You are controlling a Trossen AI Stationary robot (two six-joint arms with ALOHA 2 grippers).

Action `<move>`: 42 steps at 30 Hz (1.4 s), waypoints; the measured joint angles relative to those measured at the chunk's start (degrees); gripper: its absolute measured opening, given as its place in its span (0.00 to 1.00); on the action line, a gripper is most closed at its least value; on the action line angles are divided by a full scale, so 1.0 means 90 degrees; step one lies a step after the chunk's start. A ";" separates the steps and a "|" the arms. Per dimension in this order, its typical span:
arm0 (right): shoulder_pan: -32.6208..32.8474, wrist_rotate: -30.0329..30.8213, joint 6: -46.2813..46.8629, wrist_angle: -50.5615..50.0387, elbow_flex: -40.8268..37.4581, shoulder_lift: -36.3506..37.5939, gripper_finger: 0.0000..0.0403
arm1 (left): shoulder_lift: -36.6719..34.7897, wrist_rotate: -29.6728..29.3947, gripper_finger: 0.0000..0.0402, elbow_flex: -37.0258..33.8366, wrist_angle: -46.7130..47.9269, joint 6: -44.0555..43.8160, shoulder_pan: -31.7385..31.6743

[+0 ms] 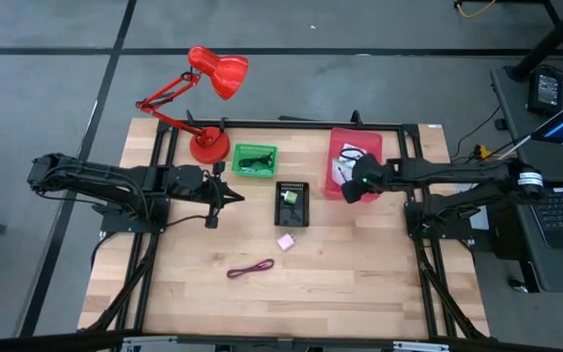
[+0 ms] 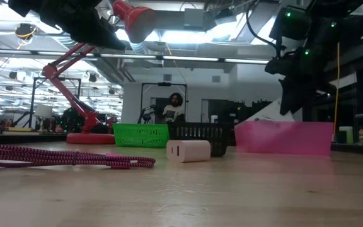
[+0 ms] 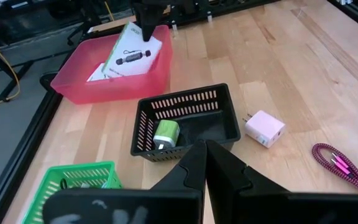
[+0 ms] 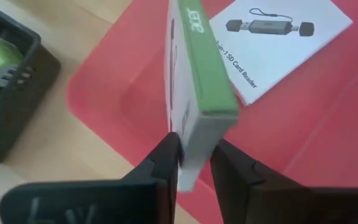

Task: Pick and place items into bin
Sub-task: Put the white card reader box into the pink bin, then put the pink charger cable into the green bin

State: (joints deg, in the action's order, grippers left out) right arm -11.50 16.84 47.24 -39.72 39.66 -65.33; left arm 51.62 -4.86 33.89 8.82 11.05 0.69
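Observation:
My right gripper [image 1: 352, 186] [image 4: 194, 146] hangs over the pink bin [image 1: 343, 147], shut on a flat white packet with a green edge [image 4: 197, 74]. A second white printed packet [image 4: 278, 37] lies flat on the bin's floor. My left gripper [image 1: 235, 198] [image 3: 204, 152] is shut and empty, hovering left of the black basket [image 1: 291, 217], which holds a small green-white piece [image 3: 165, 133]. The pink cube [image 1: 285, 242] [image 3: 265, 128] and the maroon cord [image 1: 250, 268] [image 2: 62, 157] lie on the bare table. My right gripper pinches the packet between its two fingers, one on each broad face, near its upper end [image 4: 188, 163]. The fingers come from above, pointing down into the bin. The packet hangs edge-on below them, its lower end inside the bin; whether it touches the floor I cannot tell.
A green basket [image 1: 254, 159] sits left of the black one, and the red desk lamp [image 1: 208, 145] stands on the table's far left. Open wood stretches along the near half of the table [image 1: 360, 284]. A person [image 2: 175, 107] shows in the room behind.

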 joint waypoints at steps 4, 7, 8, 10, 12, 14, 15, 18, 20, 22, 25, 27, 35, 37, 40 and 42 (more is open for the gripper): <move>-0.0016 0.0000 -0.0135 0.0010 0.0000 -0.0119 0.19 | 0.0000 0.0000 0.01 0.0000 0.0000 -0.0146 0.0001; -0.0013 -0.0002 -0.0140 0.0014 0.0000 -0.0177 0.20 | 0.0000 0.0000 0.01 0.0000 0.0000 -0.0163 0.0000; -0.0016 0.0000 -0.0149 0.0014 0.0000 -0.0191 0.20 | 0.0000 0.0000 0.01 0.0000 0.0000 -0.0164 0.0000; -0.0016 0.0000 -0.0158 0.0014 -0.0001 -0.0195 0.20 | 0.0000 0.0000 0.01 0.0000 0.0000 -0.0160 0.0000; -0.0013 -0.0002 -0.0167 0.0016 -0.0002 -0.0195 0.20 | 0.0000 0.0000 0.01 0.0000 0.0000 -0.0162 0.0000; -0.0016 0.0000 -0.0298 0.0016 -0.0002 -0.0195 0.20 | 0.0000 0.0000 0.01 0.0000 0.0000 -0.0162 0.0000; -0.0016 0.0000 -0.0379 0.0016 -0.0002 -0.0195 0.20 | 0.0000 0.0000 0.01 0.0000 0.0000 -0.0162 0.0001; -0.0014 0.0000 -0.0473 0.0016 -0.0002 -0.0195 0.20 | 0.0000 -0.0002 0.01 0.0000 0.0000 -0.0162 0.0000; -0.0015 0.0000 -0.0482 0.0016 -0.0002 -0.0195 0.20 | 0.0000 0.0000 0.02 0.0000 0.0000 -0.0160 0.0001; -0.0013 0.0000 -0.0495 0.0016 -0.0002 -0.0195 0.20 | 0.0000 0.0000 0.01 0.0000 0.0000 -0.0160 0.0000; -0.0013 0.0313 -0.0467 -0.0004 -0.0005 -0.0193 0.20 | 0.0000 0.0000 0.01 0.0000 0.0000 -0.0156 0.0000; -0.0016 0.0672 -0.0468 -0.0031 -0.0007 -0.0193 0.18 | 0.0000 -0.0002 0.01 0.0000 0.0000 -0.0160 0.0000; -0.0011 0.1093 -0.0682 -0.0039 -0.0010 -0.0014 0.02 | 0.0000 0.0000 0.02 0.0000 0.0000 -0.0145 0.0000; -0.0012 0.1095 -0.0797 -0.0015 -0.0010 0.0004 0.01 | 0.0000 -0.0002 0.02 0.0000 0.0000 -0.0145 0.0000; 0.0015 0.1105 -0.0819 0.0126 -0.0010 0.0037 0.02 | 0.0000 -0.0002 0.02 -0.0002 0.0000 -0.0145 0.0000; 0.0127 0.1266 -0.0938 0.0331 -0.0010 0.0045 0.01 | 0.0000 0.0000 0.02 -0.0002 0.0000 -0.0143 0.0002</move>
State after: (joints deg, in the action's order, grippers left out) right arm -10.36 28.24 38.80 -36.74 39.57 -64.93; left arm 51.62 -4.87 33.87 8.82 9.76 0.71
